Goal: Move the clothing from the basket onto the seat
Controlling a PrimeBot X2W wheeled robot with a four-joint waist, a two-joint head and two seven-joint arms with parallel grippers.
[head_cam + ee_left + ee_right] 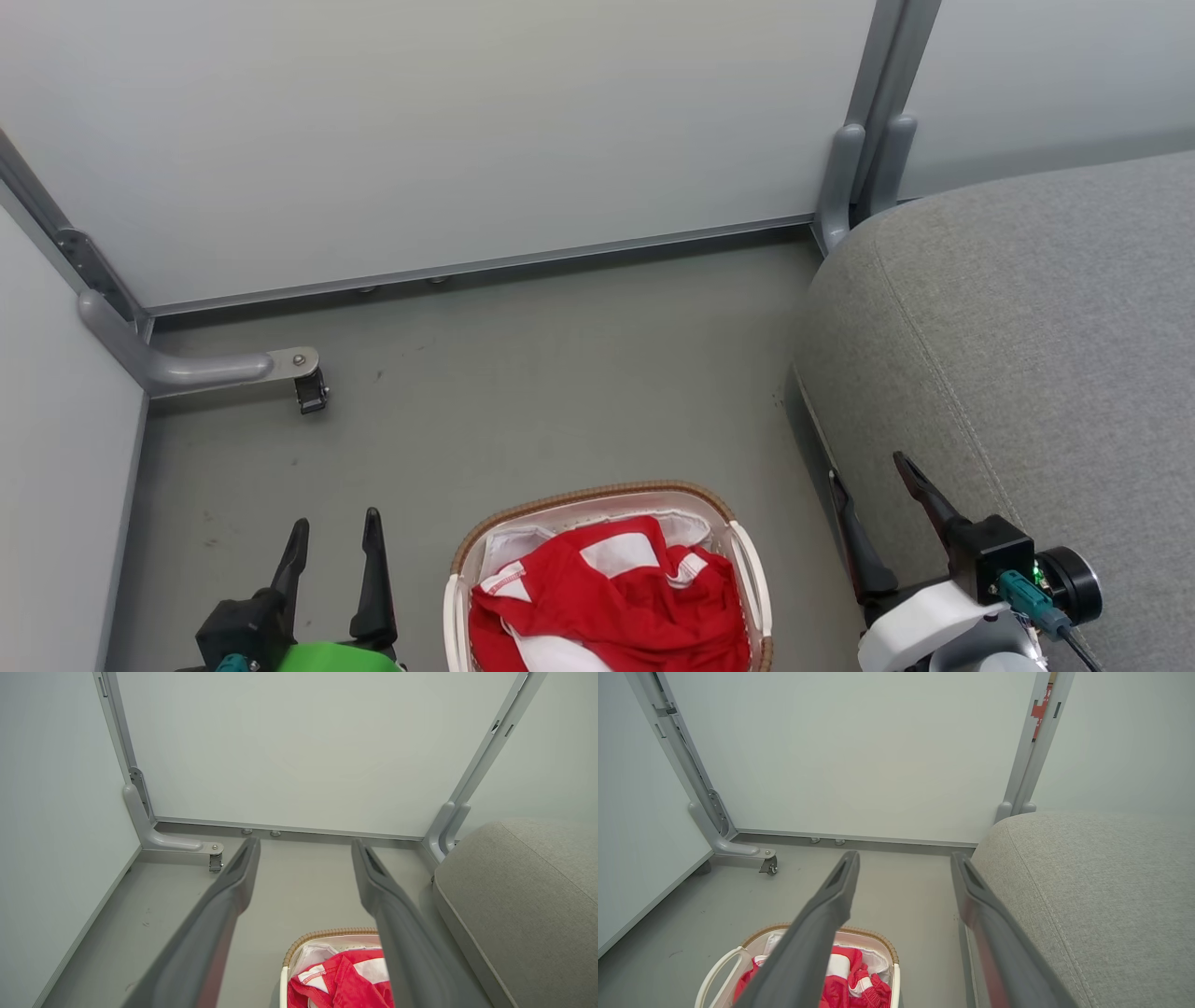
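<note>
left claw [336, 518], basket [597, 492] of clothing [616, 597], right claw [866, 467], seat [1027, 355]; partition foot [215, 369] beyond

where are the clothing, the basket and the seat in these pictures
the clothing [602, 607], head view, on the red fabric mid-pile
the basket [597, 491], head view, on the far side of its brown woven rim
the seat [1027, 327], head view, on the bare grey cushion top

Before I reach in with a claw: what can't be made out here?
Basket: near end cut off by the head view's bottom edge.
Clothing: number of garments unclear; bunched, lower layers hidden by the top one.
Right wrist view: a finger of the right claw crosses the basket's middle.
Seat: runs past the right edge.
</note>
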